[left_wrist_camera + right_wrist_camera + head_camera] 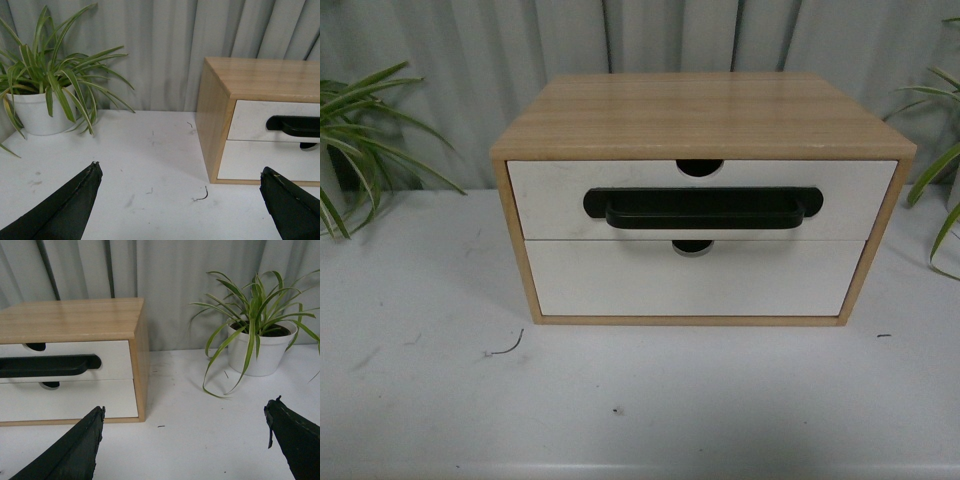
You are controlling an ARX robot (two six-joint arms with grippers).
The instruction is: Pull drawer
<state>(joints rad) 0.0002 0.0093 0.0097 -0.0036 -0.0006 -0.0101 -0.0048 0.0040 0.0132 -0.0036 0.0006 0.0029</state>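
A light wood cabinet [700, 110] stands on the white table. Its upper drawer [550, 195] has a white front, a long black bar handle [703, 208] and a semicircular notch [700, 167] in the top edge; it sits flush, closed. Neither arm shows in the front view. My left gripper [180, 172] is open over the table, left of the cabinet, with the drawer [255, 120] ahead and its handle [295, 125] partly visible. My right gripper [184, 410] is open to the cabinet's right, the drawer [115, 367] and handle [50, 365] in sight.
Below it is a white drawer front without a handle [690, 285]. Potted plants stand at both sides: a white pot [42, 112] on the left, another [260, 352] on the right. A grey curtain hangs behind. A small dark scrap [507, 347] lies on the table [420, 400].
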